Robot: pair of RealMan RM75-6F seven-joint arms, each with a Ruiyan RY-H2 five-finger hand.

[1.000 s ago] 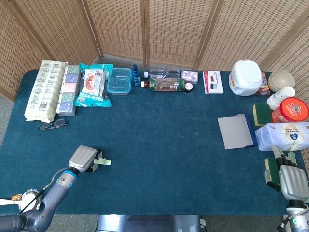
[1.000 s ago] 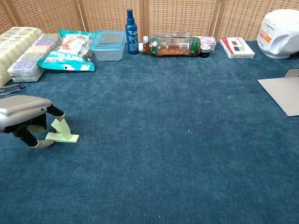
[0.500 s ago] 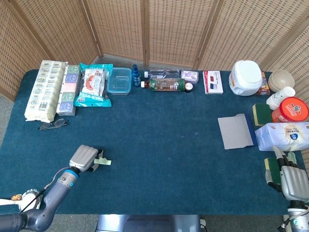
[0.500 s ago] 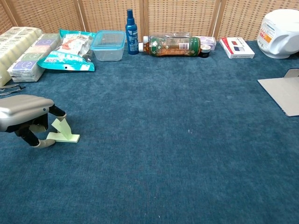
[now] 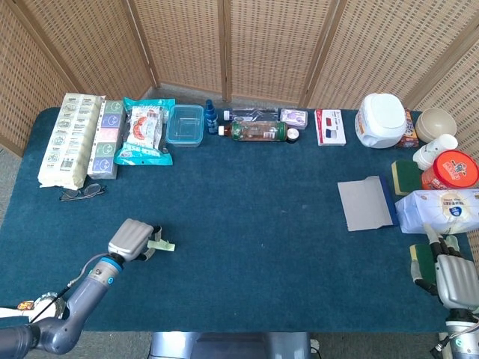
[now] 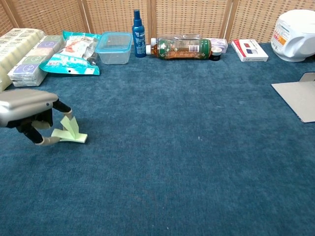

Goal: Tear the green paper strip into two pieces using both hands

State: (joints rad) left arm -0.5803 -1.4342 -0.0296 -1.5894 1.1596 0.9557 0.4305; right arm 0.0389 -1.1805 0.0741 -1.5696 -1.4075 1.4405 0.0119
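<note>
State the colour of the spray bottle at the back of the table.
The spray bottle is blue with a darker cap, clearest in the chest view.

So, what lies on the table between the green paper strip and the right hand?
Only bare blue cloth: in the head view, nothing lies between the green paper strip and the right hand.

Left hand (image 6: 30, 114) hangs low with fingers pinched together; right hand (image 5: 456, 278) is held above the table.

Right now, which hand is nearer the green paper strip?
Left. The left hand is right at the green paper strip, fingers on its near end. The right hand sits at the table's far right edge, across the table from it.
</note>
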